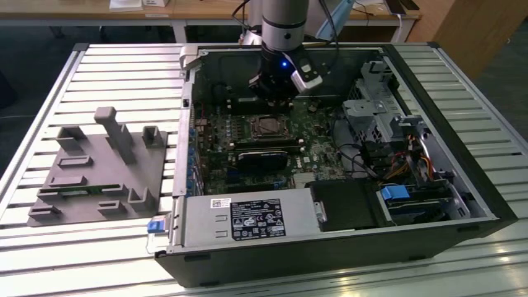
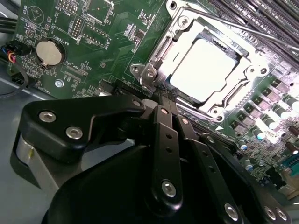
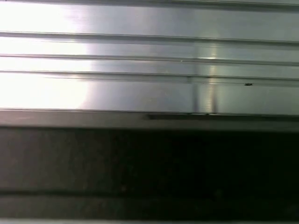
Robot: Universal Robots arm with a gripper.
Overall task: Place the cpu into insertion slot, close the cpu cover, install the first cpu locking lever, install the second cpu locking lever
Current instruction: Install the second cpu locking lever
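Ribbed metal worktop (image 1: 107,62) is carrying the open computer case, where we are hovering our closed pincer (image 2: 161,91) beside the cpu (image 2: 203,70) sitting in the insertion slot (image 1: 268,125), judging its thin lever stiff and springy.

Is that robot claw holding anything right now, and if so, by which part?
It cannot be told. The black gripper has its tips at the edge of the square silvery metal cpu cover, beside a thin locking lever.
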